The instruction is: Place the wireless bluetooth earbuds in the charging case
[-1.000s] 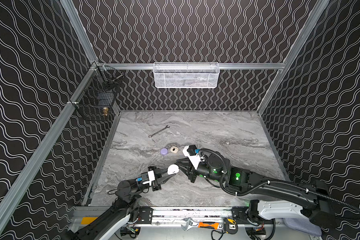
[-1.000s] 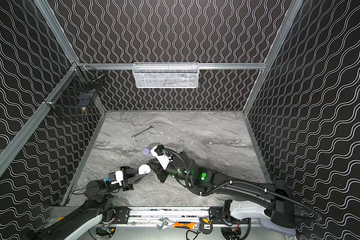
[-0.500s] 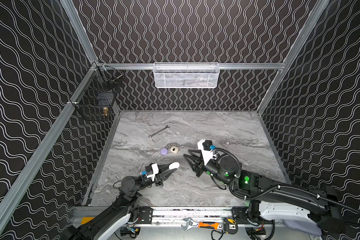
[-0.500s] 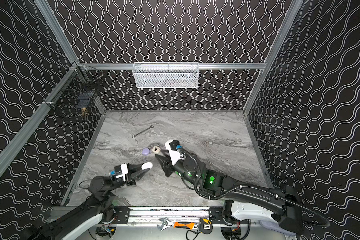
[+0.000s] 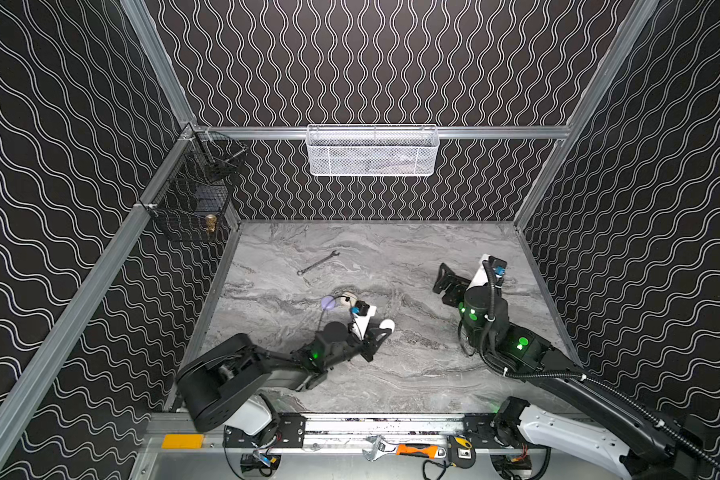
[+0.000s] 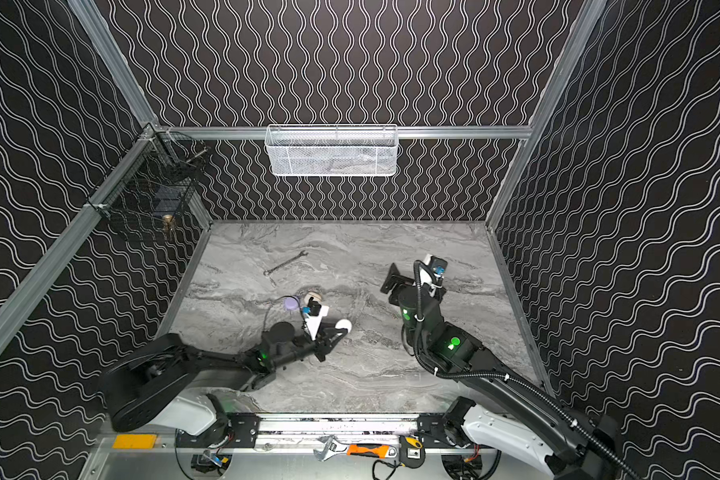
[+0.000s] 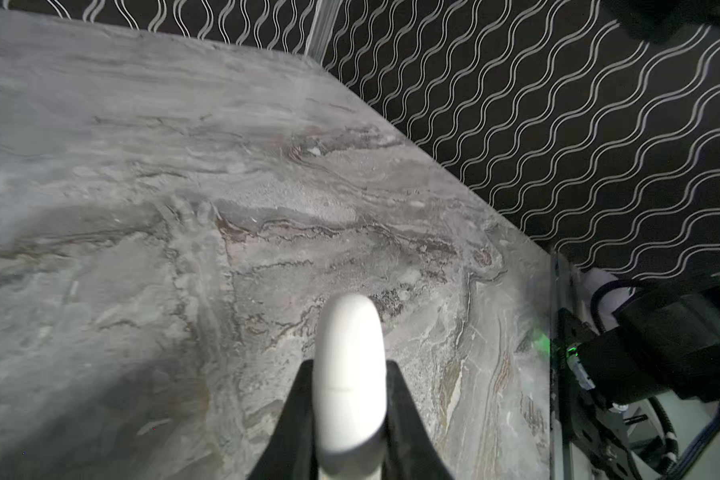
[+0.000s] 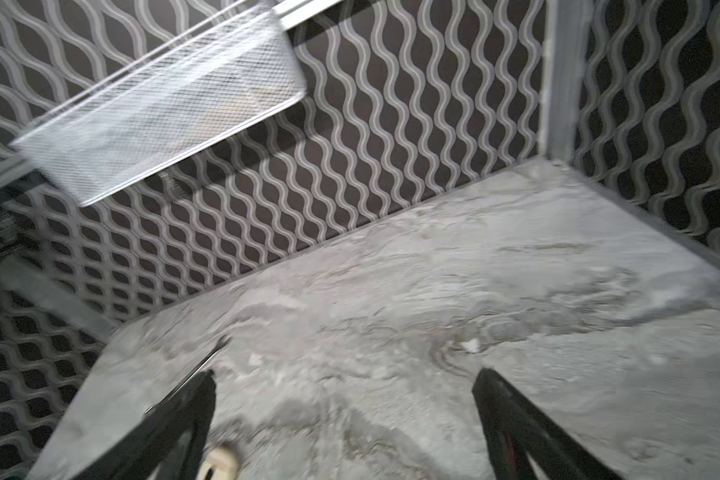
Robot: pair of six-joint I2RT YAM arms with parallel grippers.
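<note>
A closed white charging case (image 7: 348,374) with a thin seam across it sits clamped between the black fingers of my left gripper (image 7: 348,363). In both top views that case (image 5: 387,324) (image 6: 343,325) is held low over the front middle of the marble table by the left gripper (image 5: 381,332) (image 6: 334,332). My right gripper (image 5: 440,282) (image 6: 387,277) (image 8: 345,374) stands wide open over the right of the table with nothing between its fingers. No earbuds are in view.
A lilac round case (image 5: 328,302) and a small cream round object (image 5: 350,297) (image 8: 221,461) lie just behind the left wrist. A wrench (image 5: 319,262) (image 8: 200,363) lies farther back. A white mesh basket (image 5: 373,151) and a black wire basket (image 5: 196,199) hang on the walls.
The right gripper has opened, left the white case and pulled away to the right and back. The left arm has reached farther right, still holding the case.
</note>
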